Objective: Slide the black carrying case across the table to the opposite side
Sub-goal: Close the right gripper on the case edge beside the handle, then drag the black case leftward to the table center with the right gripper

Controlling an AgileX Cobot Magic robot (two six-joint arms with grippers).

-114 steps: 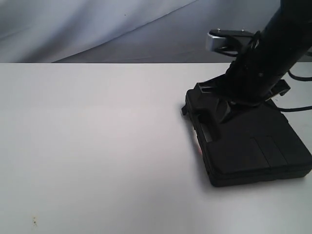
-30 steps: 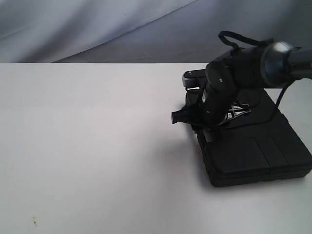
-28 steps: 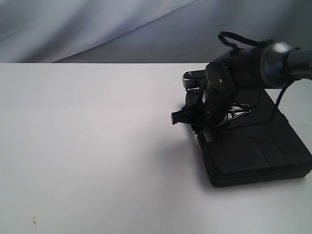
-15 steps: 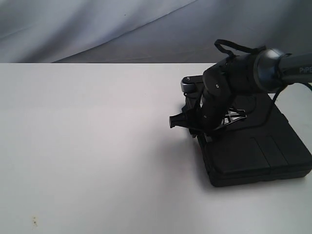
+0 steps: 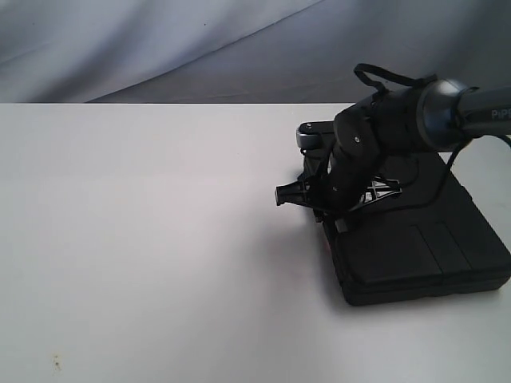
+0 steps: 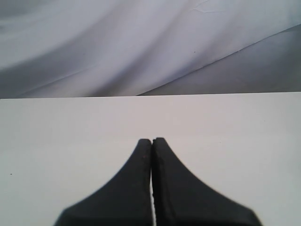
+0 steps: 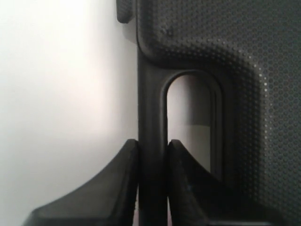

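Black case (image 5: 415, 247) flat on table (image 5: 144, 239), right of exterior frame. Pinches its handle (image 7: 151, 94) with right gripper (image 7: 153, 142), likely for dragging leftward. Holds left gripper (image 6: 151, 141) pressed together, empty, aside.

black dimpled case (image 7: 254, 56) on plain white table (image 5: 144, 239).

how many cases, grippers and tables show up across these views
black carrying case: 1
grippers: 2, the left gripper and the right gripper
table: 1
total: 4
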